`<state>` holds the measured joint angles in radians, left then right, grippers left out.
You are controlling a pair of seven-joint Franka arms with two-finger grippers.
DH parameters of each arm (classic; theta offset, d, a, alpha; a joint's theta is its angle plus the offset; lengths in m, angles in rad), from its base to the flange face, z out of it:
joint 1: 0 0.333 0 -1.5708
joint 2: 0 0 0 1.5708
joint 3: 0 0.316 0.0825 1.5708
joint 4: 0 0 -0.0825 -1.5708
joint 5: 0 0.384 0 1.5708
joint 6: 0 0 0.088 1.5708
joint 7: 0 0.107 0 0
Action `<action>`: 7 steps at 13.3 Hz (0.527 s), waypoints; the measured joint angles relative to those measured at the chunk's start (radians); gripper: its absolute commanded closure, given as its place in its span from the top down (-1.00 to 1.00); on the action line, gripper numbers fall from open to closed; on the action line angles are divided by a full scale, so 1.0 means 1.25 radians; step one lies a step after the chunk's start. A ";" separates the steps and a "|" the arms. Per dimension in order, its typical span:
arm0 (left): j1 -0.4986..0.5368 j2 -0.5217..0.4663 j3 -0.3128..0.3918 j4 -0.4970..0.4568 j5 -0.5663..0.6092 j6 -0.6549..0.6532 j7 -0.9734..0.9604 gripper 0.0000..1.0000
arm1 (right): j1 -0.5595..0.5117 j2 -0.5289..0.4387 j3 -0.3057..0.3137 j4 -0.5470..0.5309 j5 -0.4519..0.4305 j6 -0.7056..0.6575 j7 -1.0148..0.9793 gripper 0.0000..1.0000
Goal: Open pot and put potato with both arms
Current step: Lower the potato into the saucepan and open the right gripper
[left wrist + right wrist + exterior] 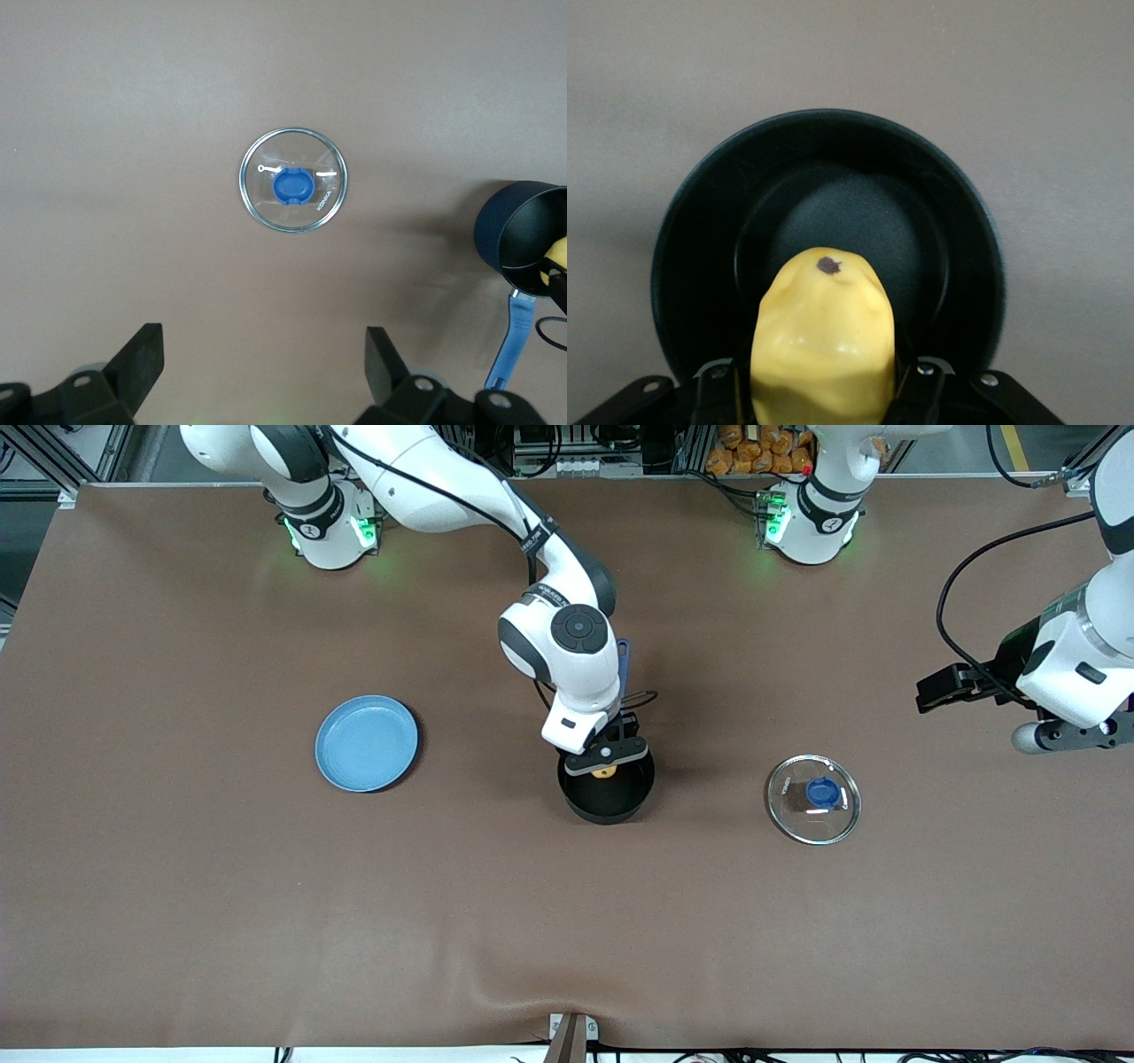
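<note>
- Risk, drop: the potato [822, 341] hangs above the open pot [608, 797], roughly over the middle. If let go off-centre it may strike the wall or rim, bounce, and roll onto the table [177, 886].
- Risk, contact: a further descent could bring the right tool's fingers against the pot's rim and push the pot, since nothing holds it.
- Risk, grip: the potato is lumpy and rounded, pinched at its sides only; it could slip early.
- Right tool [606, 766]: clenched on the potato, pointing straight down over the pot; its arm reaches from its base to the table's middle, wrist bent steeply down.
- Left tool [264, 376]: released, fingers spread wide, holding nothing; up in the air over the table at the left arm's end, near the table's edge. This arm waits.
- Pot: mid-table, uncovered, interior bare; its blue handle [623, 664] points toward the robots' bases.
- Lid [813, 798]: flat on the table, knob up, well apart from the pot, toward the left arm's end.
- Blue plate [366, 743]: on the table toward the right arm's end, nothing on it.
</note>
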<state>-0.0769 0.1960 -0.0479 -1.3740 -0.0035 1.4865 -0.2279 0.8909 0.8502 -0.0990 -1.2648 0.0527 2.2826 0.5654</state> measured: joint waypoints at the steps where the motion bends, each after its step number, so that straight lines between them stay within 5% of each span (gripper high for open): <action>1: 0.001 0.000 0.001 0.000 0.000 0.000 0.010 1.00 | 0.002 0.010 0.000 0.000 0.000 0.018 0.009 -1.00; 7: 0.016 0.000 0.003 0.000 0.000 0.000 0.034 1.00 | 0.015 0.046 0.000 0.001 0.000 0.049 0.028 -1.00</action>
<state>-0.0570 0.1960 -0.0447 -1.3740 -0.0035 1.4865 -0.1850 0.9099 0.9075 -0.0987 -1.2638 0.0527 2.3434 0.6009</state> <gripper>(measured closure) 0.000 0.419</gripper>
